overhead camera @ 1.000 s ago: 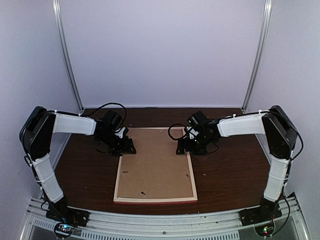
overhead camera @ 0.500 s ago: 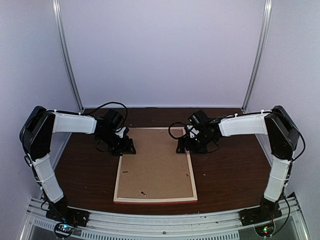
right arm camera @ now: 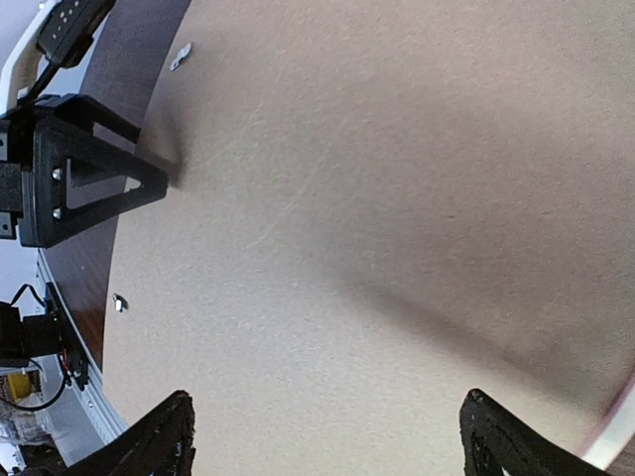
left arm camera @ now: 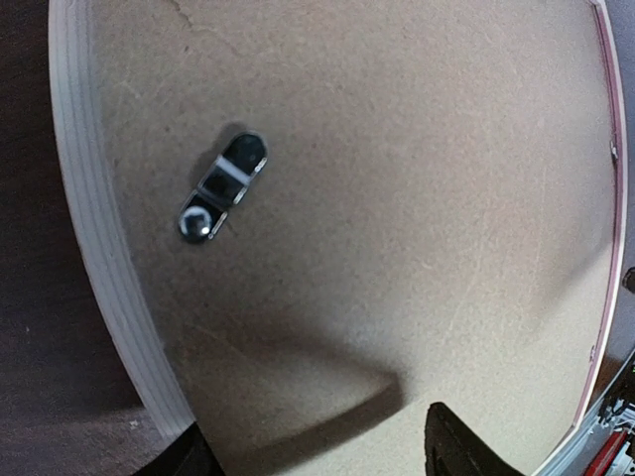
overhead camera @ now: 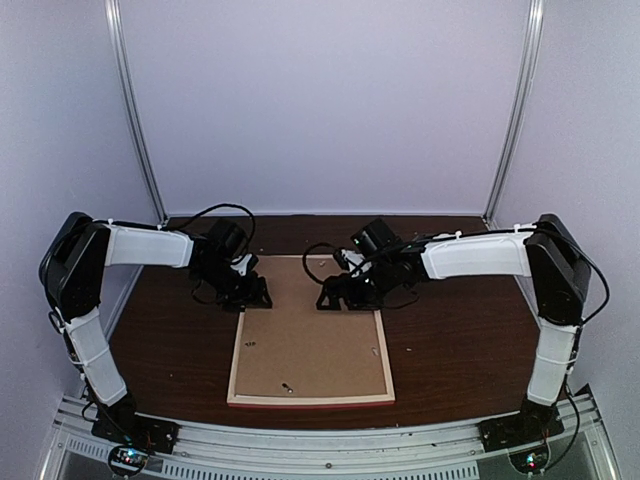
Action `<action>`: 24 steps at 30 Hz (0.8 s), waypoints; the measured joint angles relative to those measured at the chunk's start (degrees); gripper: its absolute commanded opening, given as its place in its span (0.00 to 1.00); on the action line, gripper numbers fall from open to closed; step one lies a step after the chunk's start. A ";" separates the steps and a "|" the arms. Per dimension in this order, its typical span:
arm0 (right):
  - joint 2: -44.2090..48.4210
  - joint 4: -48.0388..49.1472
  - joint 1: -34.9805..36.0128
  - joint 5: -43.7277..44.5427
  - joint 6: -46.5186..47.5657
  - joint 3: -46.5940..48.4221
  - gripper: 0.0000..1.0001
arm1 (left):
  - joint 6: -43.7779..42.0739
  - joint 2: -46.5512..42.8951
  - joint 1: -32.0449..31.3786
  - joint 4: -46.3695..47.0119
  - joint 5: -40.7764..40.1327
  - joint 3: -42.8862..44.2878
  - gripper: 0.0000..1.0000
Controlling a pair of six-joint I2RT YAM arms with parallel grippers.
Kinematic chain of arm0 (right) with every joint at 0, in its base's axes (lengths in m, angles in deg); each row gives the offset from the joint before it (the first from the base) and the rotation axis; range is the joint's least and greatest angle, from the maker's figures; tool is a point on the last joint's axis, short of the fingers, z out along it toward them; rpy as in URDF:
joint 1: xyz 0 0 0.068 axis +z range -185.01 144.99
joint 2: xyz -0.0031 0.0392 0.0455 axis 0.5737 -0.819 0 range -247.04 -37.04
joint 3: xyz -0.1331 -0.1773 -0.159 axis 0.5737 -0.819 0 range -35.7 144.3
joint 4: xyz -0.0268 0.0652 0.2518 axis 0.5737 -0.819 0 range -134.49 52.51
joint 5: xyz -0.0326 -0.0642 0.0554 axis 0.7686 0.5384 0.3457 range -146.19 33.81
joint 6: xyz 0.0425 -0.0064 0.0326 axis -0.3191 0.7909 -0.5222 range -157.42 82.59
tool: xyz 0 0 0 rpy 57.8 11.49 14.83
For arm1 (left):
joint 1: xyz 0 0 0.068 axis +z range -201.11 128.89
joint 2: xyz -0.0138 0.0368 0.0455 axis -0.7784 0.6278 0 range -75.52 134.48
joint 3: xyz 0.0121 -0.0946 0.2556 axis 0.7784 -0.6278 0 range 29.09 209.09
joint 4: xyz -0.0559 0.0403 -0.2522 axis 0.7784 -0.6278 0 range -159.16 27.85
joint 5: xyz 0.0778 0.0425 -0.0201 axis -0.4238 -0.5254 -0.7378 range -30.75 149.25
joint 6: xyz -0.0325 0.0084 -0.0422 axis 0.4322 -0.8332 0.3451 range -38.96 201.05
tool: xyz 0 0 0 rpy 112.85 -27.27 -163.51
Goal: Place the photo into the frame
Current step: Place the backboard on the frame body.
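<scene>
Frame (overhead camera: 310,399) lies back-up; left gripper (left arm camera: 322,451) and right gripper (right arm camera: 327,436) gape over it

Top: looks down from high behind the arm bases toward 12 o'clock, taking in the whole desk (overhead camera: 460,350). Wrists: press close over the brown backing board (left arm camera: 397,198) inside the frame (left arm camera: 99,228), shared across all three.

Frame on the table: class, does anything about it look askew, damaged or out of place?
Nothing stands out. The frame lies flat, back up, with the brown backing board seated inside its bars. The board shows only faint scratches and several small metal clips. The photo is not in view.
</scene>
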 measured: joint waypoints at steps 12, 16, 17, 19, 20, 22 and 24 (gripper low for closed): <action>-4.52 3.19 1.66 -3.39 -2.32 0.15 0.92 | -0.11 0.00 -0.07 -0.02 -0.28 0.00 0.68; -4.57 3.72 1.66 -3.45 -2.71 0.09 0.92 | -0.15 0.00 -0.07 -0.02 -0.33 0.00 0.68; -4.57 3.87 1.66 -3.45 -2.73 -0.04 0.92 | -0.20 0.00 -0.07 -0.04 -0.35 0.02 0.68; -4.57 4.07 1.64 -3.43 -2.73 -0.20 0.92 | -0.33 0.00 -0.13 -0.15 -0.48 0.09 0.68; -4.57 4.11 1.66 -3.43 -2.73 -0.22 0.92 | -0.39 0.00 -0.15 -0.22 -0.55 0.13 0.68; -4.57 4.13 1.64 -3.41 -2.73 -0.24 0.92 | -0.61 -0.02 -0.26 -0.44 -0.74 0.24 0.68; -4.57 4.13 1.64 -3.41 -2.73 -0.24 0.91 | -0.85 -0.02 -0.28 -0.79 -0.96 0.42 0.68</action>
